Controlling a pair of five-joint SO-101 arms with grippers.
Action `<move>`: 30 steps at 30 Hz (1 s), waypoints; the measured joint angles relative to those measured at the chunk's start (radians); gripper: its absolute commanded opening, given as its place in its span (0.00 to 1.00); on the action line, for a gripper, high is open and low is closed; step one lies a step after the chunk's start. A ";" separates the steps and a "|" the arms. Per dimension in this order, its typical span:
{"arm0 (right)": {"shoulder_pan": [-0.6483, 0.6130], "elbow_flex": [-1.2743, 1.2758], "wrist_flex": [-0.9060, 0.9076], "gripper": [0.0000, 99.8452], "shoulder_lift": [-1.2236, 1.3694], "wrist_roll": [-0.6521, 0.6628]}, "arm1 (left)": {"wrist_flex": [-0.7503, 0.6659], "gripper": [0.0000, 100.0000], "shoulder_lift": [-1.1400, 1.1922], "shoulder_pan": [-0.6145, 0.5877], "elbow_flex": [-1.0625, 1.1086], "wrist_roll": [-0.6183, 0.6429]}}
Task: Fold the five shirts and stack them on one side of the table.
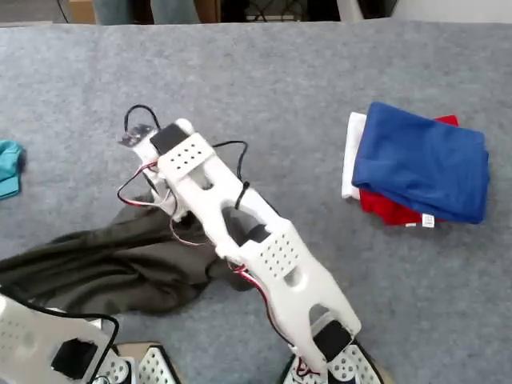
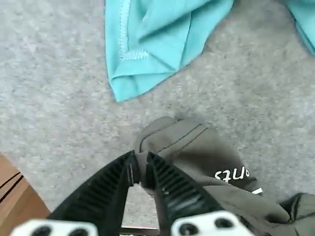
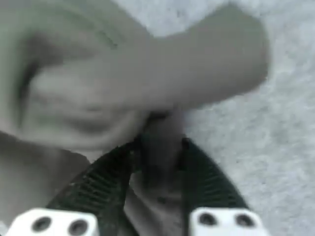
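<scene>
A dark olive shirt lies crumpled on the left half of the grey table. My left gripper is shut on a folded edge of the olive shirt, close to the table's edge. My right gripper is closing on a bunch of the same olive fabric, which hangs in front of its camera. The right arm stretches from the near edge up over the shirt. A teal shirt lies loose beyond the left gripper, at the table's left edge. A folded blue shirt tops a stack at the right.
Under the blue shirt lie a red one and a white one. The left arm's base sits at the near left corner. A wooden edge shows beside the table. Bare grey cloth covers the far middle.
</scene>
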 measured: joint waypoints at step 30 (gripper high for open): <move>0.256 0.819 0.000 0.24 -0.493 0.068 | 0.000 0.03 -0.002 0.187 0.281 -0.160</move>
